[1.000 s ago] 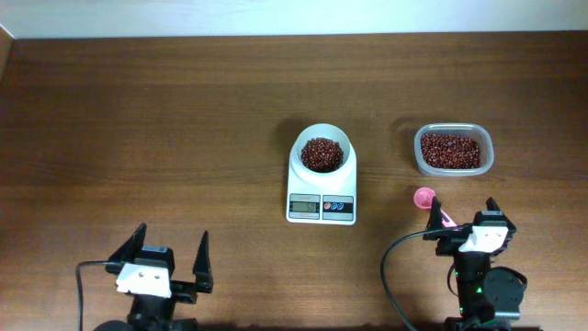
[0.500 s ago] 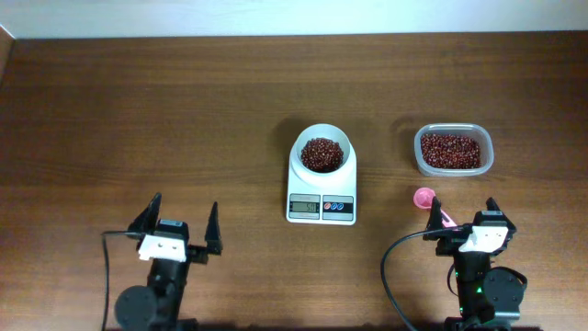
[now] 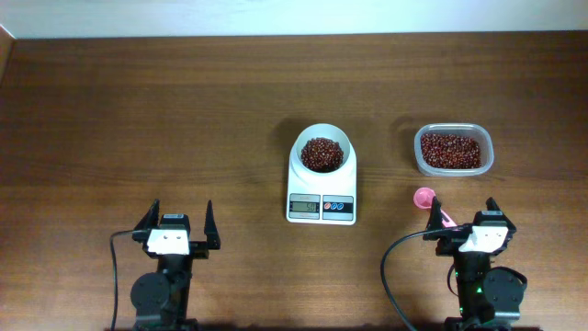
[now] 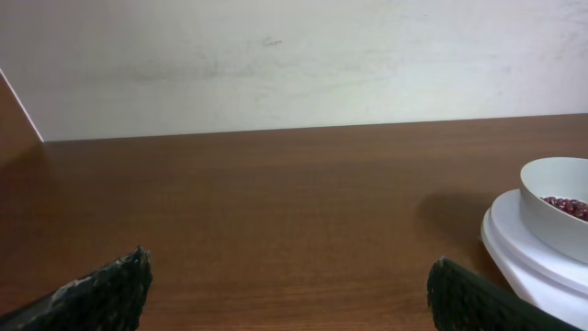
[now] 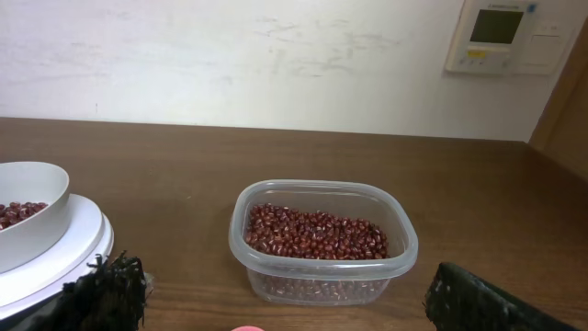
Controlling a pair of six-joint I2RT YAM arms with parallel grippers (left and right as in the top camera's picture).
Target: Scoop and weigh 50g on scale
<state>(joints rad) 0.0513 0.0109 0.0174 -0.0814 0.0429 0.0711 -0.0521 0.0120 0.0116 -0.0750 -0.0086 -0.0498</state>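
Note:
The white scale (image 3: 321,208) stands mid-table, and its round bowl (image 3: 322,138) holds a heap of red-brown beans (image 3: 321,154). In the left wrist view the scale (image 4: 533,262) shows at the right edge. More beans (image 3: 450,150) fill the clear tub (image 5: 322,268). A pink scoop (image 3: 424,197) lies on the table just in front of the tub, its handle running under my right gripper (image 3: 461,210). That gripper is open and empty, just in front of the tub. My left gripper (image 3: 180,219) is also open and empty, low at the front left, well left of the scale.
A cable loops from each arm base near the front edge (image 3: 390,267). A wall (image 4: 294,55) rises behind the far table edge. A wall panel (image 5: 501,32) is mounted at the upper right in the right wrist view.
My left arm has shifted right and forward toward the table, its open fingers now pointing straight ahead. The right arm, scoop, scale and tub have not moved.

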